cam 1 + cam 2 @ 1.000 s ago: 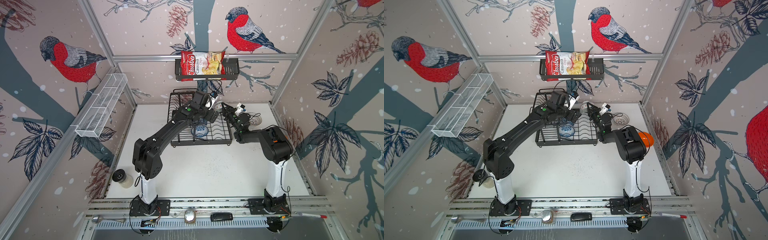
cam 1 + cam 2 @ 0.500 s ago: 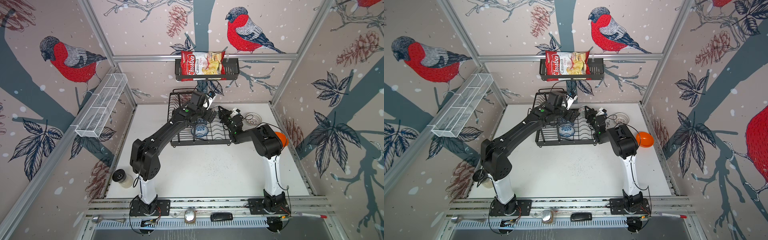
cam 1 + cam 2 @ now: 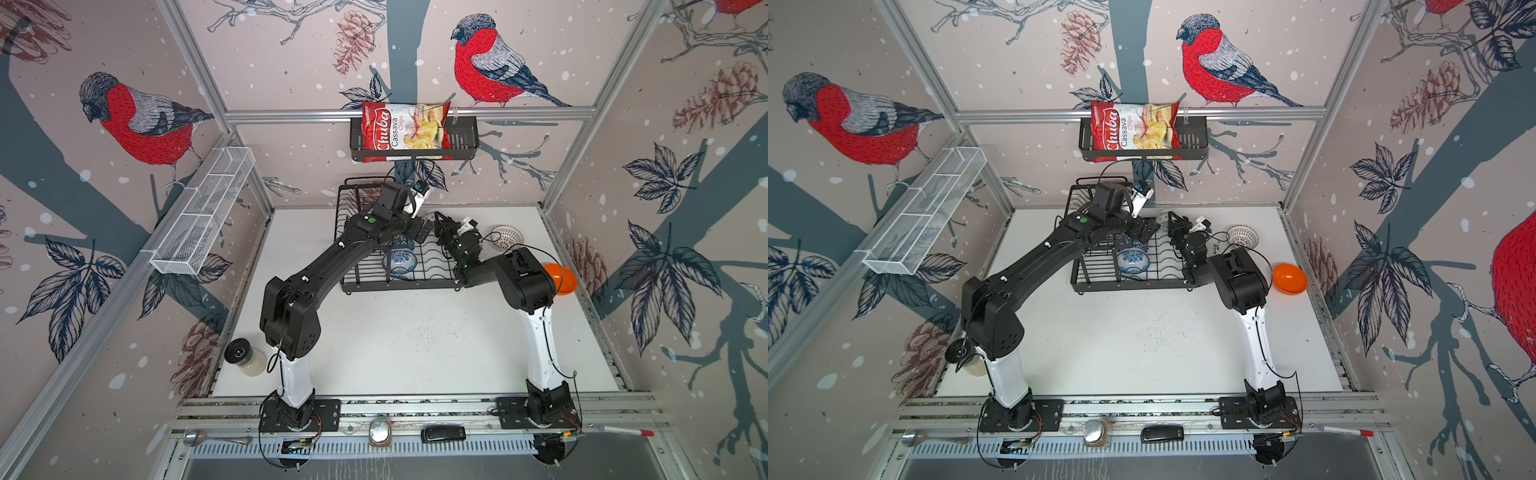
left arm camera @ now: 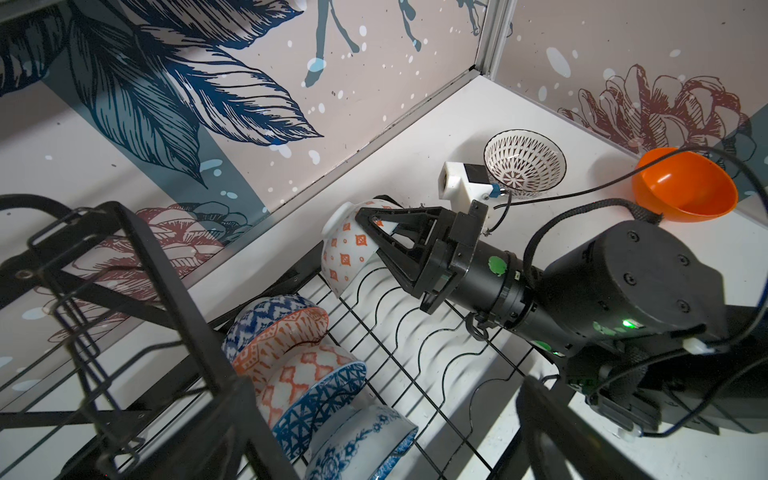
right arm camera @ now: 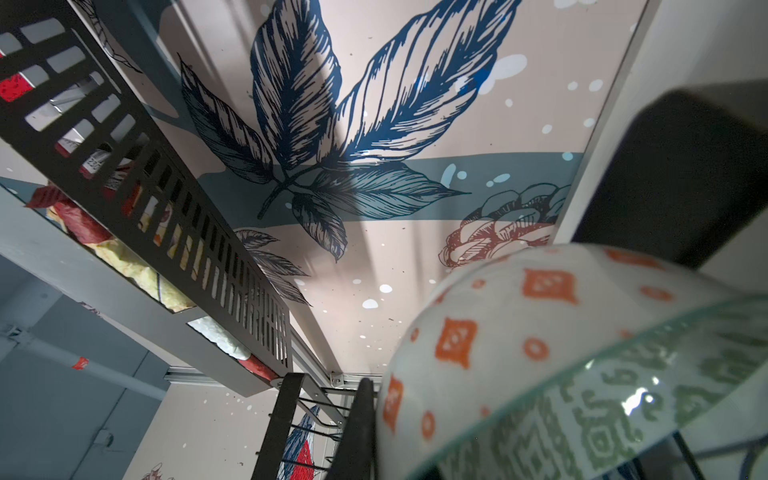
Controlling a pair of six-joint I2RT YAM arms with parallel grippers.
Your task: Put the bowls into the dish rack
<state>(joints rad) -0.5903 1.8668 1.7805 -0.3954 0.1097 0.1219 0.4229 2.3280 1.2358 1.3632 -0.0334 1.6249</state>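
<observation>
My right gripper (image 4: 376, 232) is shut on the rim of a white bowl with orange diamonds (image 4: 345, 257), held tilted over the back right of the black dish rack (image 3: 399, 286). That bowl (image 5: 540, 353) fills the lower right of the right wrist view. My left gripper (image 3: 422, 230) stands open above the rack, empty, close beside the right gripper (image 3: 440, 220). Three bowls lean on edge in the rack: a blue-orange one (image 4: 274, 324), a blue triangle-patterned one (image 4: 320, 390) and a blue-white floral one (image 4: 361, 440). A white lattice bowl (image 3: 507, 237) and a plain orange bowl (image 3: 563, 278) sit on the table right of the rack.
The rack's raised upper tier (image 3: 357, 195) stands at its back left. On the back wall hangs a black basket (image 3: 465, 143) with a chips bag. A white mesh shelf (image 3: 203, 212) runs along the left wall. A black-lidded jar (image 3: 243, 355) stands front left.
My right arm has swung left, carrying the orange-diamond bowl over the rack, and its elbow has uncovered the orange bowl. The left arm has shifted slightly.
</observation>
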